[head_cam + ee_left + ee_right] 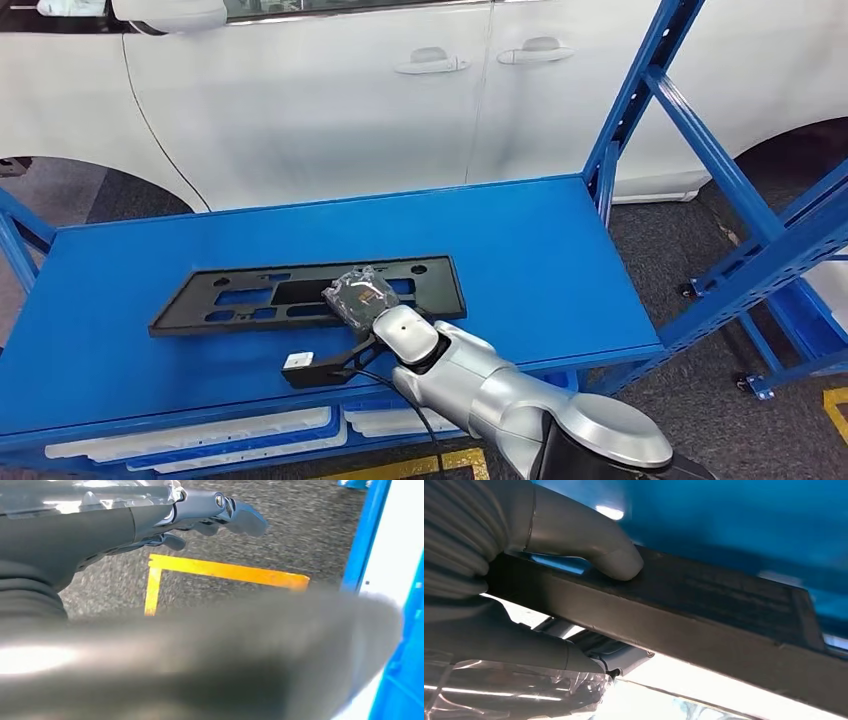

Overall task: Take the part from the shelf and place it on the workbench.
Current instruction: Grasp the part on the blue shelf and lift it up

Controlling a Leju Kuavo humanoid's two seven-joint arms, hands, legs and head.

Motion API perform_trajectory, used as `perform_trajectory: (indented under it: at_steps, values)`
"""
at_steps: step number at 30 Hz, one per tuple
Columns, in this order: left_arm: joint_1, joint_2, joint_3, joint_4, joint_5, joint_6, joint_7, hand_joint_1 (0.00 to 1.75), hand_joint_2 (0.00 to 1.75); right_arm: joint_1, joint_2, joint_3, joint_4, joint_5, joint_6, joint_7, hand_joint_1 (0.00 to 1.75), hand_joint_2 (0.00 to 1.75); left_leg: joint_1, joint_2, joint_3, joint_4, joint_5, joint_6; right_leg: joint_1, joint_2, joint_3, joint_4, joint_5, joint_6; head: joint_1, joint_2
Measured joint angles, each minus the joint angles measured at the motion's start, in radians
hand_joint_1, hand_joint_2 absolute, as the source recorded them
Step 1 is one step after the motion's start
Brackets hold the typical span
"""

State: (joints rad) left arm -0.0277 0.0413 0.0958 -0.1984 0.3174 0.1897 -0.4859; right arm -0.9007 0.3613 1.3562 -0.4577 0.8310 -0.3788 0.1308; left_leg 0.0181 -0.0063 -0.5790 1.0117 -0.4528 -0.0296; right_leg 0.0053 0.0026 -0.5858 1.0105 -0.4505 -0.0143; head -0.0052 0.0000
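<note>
Right hand (360,297), wrapped in crinkled clear plastic, lay on the near long edge of the flat black rectangular plastic panel with cut-out slots (250,295) — in the right wrist view its thick grey thumb (614,560) pressed on the panel's underside while the plastic-wrapped fingers (589,645) lay over the top, so the hand gripped the panel. That panel sat lengthwise on the blue metal shelf surface (520,260), toward its front and slightly left of centre, with its far long edge resting on the blue surface; how far the gripped edge was raised could not be told. A silver arm (500,395) reached in from the lower right, and a small black bracket with a white block (305,368) and a cable jutted from the wrist just in front of the panel. Left hand (215,512) showed in its wrist view above grey speckled floor (300,535) marked with a yellow taped corner (220,570); its dark fingers were open and nearly straight with nothing between them. Behind the shelf stood a white car body with two door handles (330,110), and blue slanted rack uprights (700,140) rose on the right side.
</note>
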Motion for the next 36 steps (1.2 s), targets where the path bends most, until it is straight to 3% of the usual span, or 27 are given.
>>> perform_trajectory:
  at_steps: [3, 4, 6, 8, 9, 10, 12, 13, 15, 18, 20, 22, 23, 24, 25, 27, 29, 33, 34, 36]
  values:
    - [0.000, -0.001, 0.000, 0.000, 0.001, -0.005, -0.017, 0.00, 1.75, -0.004, 0.000, -0.015, -0.017, -0.035, -0.023, -0.023, 1.75, 1.75, 0.005, 0.001, -0.001, -0.004, 0.006, 0.020, -0.001, 0.000, -0.011, 0.023, -0.019, 0.013, 0.002, 0.000]
    - [0.000, -0.001, 0.001, 0.000, 0.001, -0.003, -0.019, 0.00, 1.75, -0.006, 0.000, -0.023, -0.025, -0.055, -0.039, -0.037, 1.75, 1.75, 0.007, 0.002, -0.001, -0.007, 0.008, 0.026, -0.002, 0.000, -0.029, 0.061, -0.043, 0.017, 0.003, 0.000]
    - [-0.002, -0.002, 0.002, 0.000, -0.001, 0.002, -0.020, 0.00, 1.75, -0.008, 0.000, -0.043, -0.044, -0.111, -0.082, -0.077, 1.75, 1.75, 0.006, 0.003, -0.003, -0.007, 0.009, 0.032, -0.005, -0.001, -0.091, 0.194, -0.108, 0.024, 0.005, 0.000]
    - [-0.002, -0.002, 0.002, 0.000, -0.003, 0.004, -0.015, 0.00, 1.75, -0.008, -0.001, -0.072, -0.066, -0.187, -0.125, -0.139, 1.75, 1.75, 0.004, 0.003, -0.003, -0.006, 0.008, 0.033, -0.007, -0.001, -0.141, 0.297, -0.136, 0.025, 0.005, 0.000]
    - [-0.002, -0.002, 0.003, 0.000, -0.004, 0.002, -0.012, 0.00, 1.75, -0.007, -0.001, -0.092, -0.080, -0.236, -0.144, -0.184, 1.75, 1.75, 0.004, 0.002, -0.002, -0.006, 0.008, 0.033, -0.008, -0.001, -0.141, 0.294, -0.121, 0.023, 0.005, 0.000]
    - [-0.002, -0.002, 0.003, 0.000, -0.004, 0.001, -0.010, 0.00, 1.75, -0.007, -0.001, -0.117, -0.098, -0.289, -0.158, -0.236, 1.75, 1.75, 0.003, 0.001, -0.001, -0.006, 0.008, 0.033, -0.007, -0.001, -0.121, 0.248, -0.089, 0.019, 0.005, 0.000]
    - [-0.004, -0.005, 0.005, 0.000, -0.004, -0.004, -0.015, 0.00, 1.75, -0.005, 0.000, -0.179, -0.147, -0.397, -0.174, -0.352, 1.75, 1.75, 0.000, -0.001, 0.001, -0.006, 0.006, 0.030, -0.002, -0.001, -0.053, 0.100, -0.017, 0.002, 0.004, 0.000]
    - [-0.005, -0.007, 0.006, 0.000, -0.003, -0.006, -0.022, 0.00, 1.75, 0.000, -0.001, -0.214, -0.177, -0.440, -0.172, -0.405, 1.75, 1.75, -0.002, -0.001, 0.000, -0.005, 0.005, 0.028, 0.001, -0.001, -0.028, 0.043, 0.002, -0.004, 0.003, 0.000]
    - [-0.006, -0.010, 0.010, 0.000, -0.001, -0.009, -0.043, 0.00, 1.75, 0.029, -0.004, -0.300, -0.260, -0.519, -0.135, -0.496, 1.75, 1.75, 0.000, -0.002, -0.004, -0.006, 0.006, 0.018, 0.008, -0.002, -0.013, 0.001, 0.007, -0.010, 0.002, 0.000]
    - [-0.005, -0.011, 0.025, 0.000, 0.008, -0.029, -0.077, 0.00, 1.75, 0.109, -0.018, -0.451, -0.434, -0.674, 0.005, -0.585, 1.75, 1.75, 0.002, -0.001, -0.007, 0.002, -0.005, 0.001, 0.002, -0.005, -0.004, -0.020, 0.014, -0.015, 0.000, 0.000]
    - [-0.004, -0.011, 0.040, 0.000, 0.022, -0.047, -0.102, 0.00, 1.75, 0.165, -0.028, -0.542, -0.545, -0.796, 0.088, -0.635, 1.75, 1.75, 0.004, 0.001, -0.041, 0.083, -0.055, -0.006, -0.003, -0.009, 0.005, -0.032, 0.018, -0.019, -0.002, 0.000]
    - [-0.003, -0.011, 0.057, 0.000, 0.038, -0.058, -0.125, 0.00, 1.75, 0.218, -0.043, -0.624, -0.645, -0.917, 0.167, -0.668, 1.75, 1.75, 0.004, 0.001, -0.102, 0.217, -0.115, -0.014, -0.003, -0.013, 0.007, -0.033, 0.017, -0.022, -0.003, 0.000]
    - [-0.002, -0.011, 0.067, 0.000, 0.042, -0.062, -0.139, 0.00, 1.75, 0.247, -0.056, -0.661, -0.692, -0.969, 0.215, -0.674, 1.75, 1.75, 0.006, 0.001, -0.124, 0.262, -0.126, -0.017, -0.003, -0.013, 0.007, -0.032, 0.016, -0.022, -0.004, 0.000]
    - [0.000, -0.011, 0.075, 0.000, 0.044, -0.066, -0.152, 0.00, 1.75, 0.276, -0.072, -0.694, -0.739, -1.012, 0.268, -0.678, 1.75, 1.75, 0.007, 0.002, -0.129, 0.272, -0.119, -0.020, -0.004, -0.013, 0.008, -0.031, 0.015, -0.021, -0.004, 0.000]
    - [0.002, -0.011, 0.082, 0.000, 0.044, -0.070, -0.165, 0.00, 1.75, 0.306, -0.090, -0.722, -0.785, -1.050, 0.326, -0.685, 1.75, 1.75, 0.009, 0.002, -0.114, 0.240, -0.092, -0.021, -0.006, -0.012, 0.008, -0.028, 0.013, -0.018, -0.005, 0.000]
    - [0.002, -0.012, 0.093, 0.000, 0.040, -0.075, -0.177, 0.00, 1.75, 0.364, -0.125, -0.771, -0.877, -1.097, 0.435, -0.708, 1.75, 1.75, 0.013, 0.002, -0.048, 0.107, -0.028, -0.023, -0.009, -0.009, 0.008, -0.017, 0.005, -0.008, -0.005, 0.000]
    - [0.002, -0.012, 0.102, 0.000, 0.038, -0.072, -0.173, 0.00, 1.75, 0.417, -0.162, -0.818, -0.973, -1.118, 0.527, -0.733, 1.75, 1.75, 0.010, 0.000, -0.004, 0.017, -0.004, -0.013, -0.007, -0.006, 0.002, -0.004, -0.002, 0.003, -0.006, 0.000]
    - [0.005, -0.014, 0.117, 0.000, 0.039, -0.060, -0.158, 0.00, 1.75, 0.506, -0.222, -0.900, -1.134, -1.129, 0.626, -0.750, 1.75, 1.75, 0.006, 0.000, 0.001, 0.002, -0.007, 0.018, -0.008, -0.004, -0.005, 0.008, -0.011, 0.022, -0.005, 0.000]
    - [0.005, -0.014, 0.121, 0.000, 0.039, -0.057, -0.155, 0.00, 1.75, 0.519, -0.234, -0.913, -1.163, -1.130, 0.639, -0.751, 1.75, 1.75, 0.007, 0.001, 0.002, -0.001, -0.005, 0.026, -0.010, -0.004, -0.015, 0.032, -0.029, 0.027, -0.004, 0.000]
    - [0.003, -0.015, 0.129, 0.000, 0.040, -0.050, -0.150, 0.00, 1.75, 0.544, -0.256, -0.932, -1.209, -1.133, 0.667, -0.753, 1.75, 1.75, 0.007, 0.003, 0.003, -0.004, -0.002, 0.036, -0.013, -0.004, -0.066, 0.145, -0.090, 0.035, -0.002, 0.000]
